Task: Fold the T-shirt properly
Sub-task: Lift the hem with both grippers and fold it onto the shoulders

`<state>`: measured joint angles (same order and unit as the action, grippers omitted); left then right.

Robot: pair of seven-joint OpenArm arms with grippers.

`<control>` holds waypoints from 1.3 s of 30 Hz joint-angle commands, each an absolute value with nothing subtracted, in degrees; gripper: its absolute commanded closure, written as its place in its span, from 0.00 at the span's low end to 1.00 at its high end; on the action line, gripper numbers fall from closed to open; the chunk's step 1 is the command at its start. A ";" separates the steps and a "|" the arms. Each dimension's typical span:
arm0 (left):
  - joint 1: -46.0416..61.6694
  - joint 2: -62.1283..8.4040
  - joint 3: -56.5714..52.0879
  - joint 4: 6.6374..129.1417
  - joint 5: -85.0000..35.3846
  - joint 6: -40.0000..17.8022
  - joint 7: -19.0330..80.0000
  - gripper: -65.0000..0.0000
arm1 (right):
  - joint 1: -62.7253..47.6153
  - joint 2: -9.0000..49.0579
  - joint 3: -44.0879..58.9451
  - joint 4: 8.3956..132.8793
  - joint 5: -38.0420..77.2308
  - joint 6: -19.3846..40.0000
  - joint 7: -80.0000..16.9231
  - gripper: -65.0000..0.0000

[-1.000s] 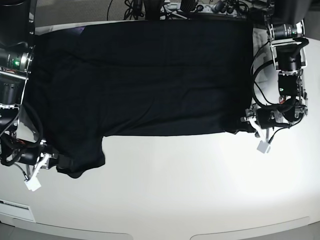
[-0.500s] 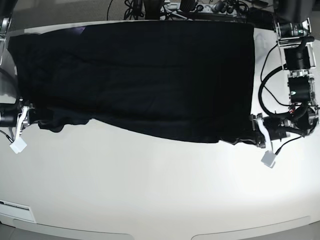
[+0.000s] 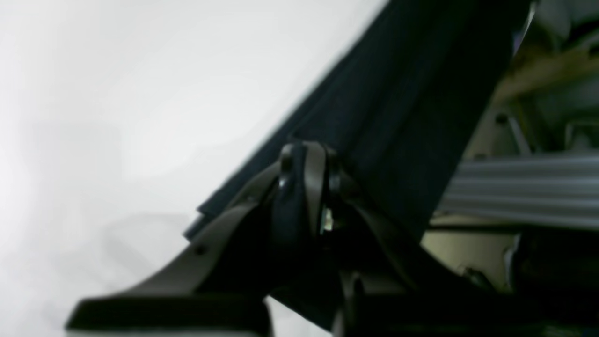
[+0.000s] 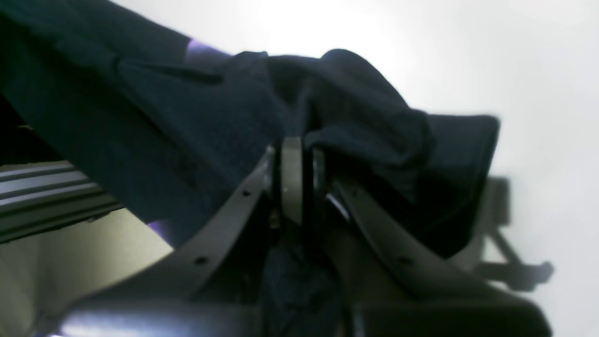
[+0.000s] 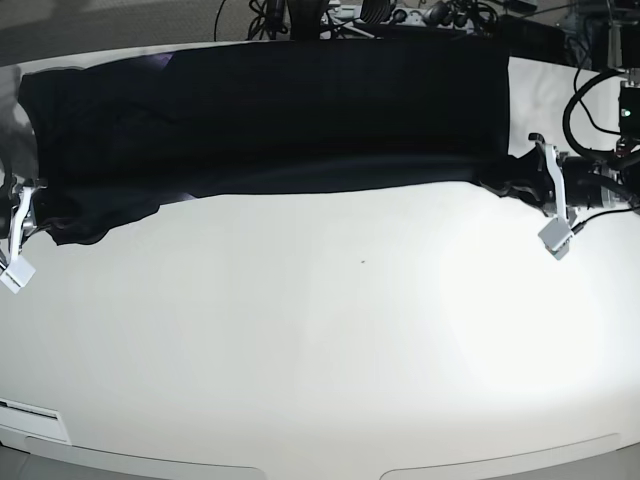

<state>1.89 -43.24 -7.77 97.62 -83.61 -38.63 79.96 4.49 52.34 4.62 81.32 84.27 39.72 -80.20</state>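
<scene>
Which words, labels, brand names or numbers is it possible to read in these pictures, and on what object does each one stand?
None can be read.
The white label at the near left edge of the white table carries dark marks, too small to read.
The large black cloth T-shirt shows no lettering; only a purple patch shows in the right wrist view.
The small white tags by the grippers look blank.

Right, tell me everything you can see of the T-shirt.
The T-shirt is black, soft-looking knit cloth, stretched as a wide band across the far part of the white table. Its near edge runs almost straight between the two grippers. The left gripper is shut on one end, the right gripper on the other, where the cloth bunches and sags. The right wrist view shows small slivers of purple among the folds. No print shows otherwise.
</scene>
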 commanded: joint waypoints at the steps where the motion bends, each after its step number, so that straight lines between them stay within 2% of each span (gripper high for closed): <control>1: 2.20 -44.82 -8.27 100.36 -85.00 -38.85 80.00 1.00 | 4.95 54.15 5.30 81.76 85.00 40.00 -80.00 1.00; 7: 7.27 -47.83 -8.27 107.81 -85.00 -40.00 80.00 1.00 | 2.24 54.35 5.30 81.76 85.00 40.00 -80.00 1.00; 22: 11.03 -48.84 -8.27 107.61 -85.00 -38.81 80.00 1.00 | -1.48 54.41 5.28 81.73 85.00 40.00 -80.00 1.00; 23: 12.21 -48.77 -8.27 107.61 -85.00 -38.87 80.00 0.91 | -1.45 53.82 5.28 81.73 85.00 40.00 -80.00 0.94; 26: 15.27 -48.60 -8.27 107.61 -85.00 -40.00 80.00 0.53 | -0.91 53.08 5.30 81.78 85.00 40.00 -80.00 0.56; 27: 15.62 -48.75 -8.27 107.61 -85.00 -40.00 80.00 0.45 | 0.10 53.28 5.30 81.82 85.00 40.00 -80.00 0.47; 28: 15.70 -48.80 -8.27 107.61 -85.00 -40.00 80.00 0.43 | 1.37 53.54 5.30 81.82 85.00 40.00 -80.00 0.42; 34: 15.68 -48.88 -8.32 107.61 -78.61 -37.47 80.00 0.43 | 8.27 57.25 5.58 83.66 85.00 40.00 -80.00 0.42; 37: 15.68 -48.88 -8.32 107.61 -77.36 -37.45 79.05 0.43 | 8.71 56.86 8.05 84.86 85.00 40.00 -80.00 0.43; 39: 15.66 -48.88 -8.32 107.61 -75.50 -36.60 76.07 0.43 | 8.08 55.27 9.08 85.14 85.00 40.00 -80.00 0.54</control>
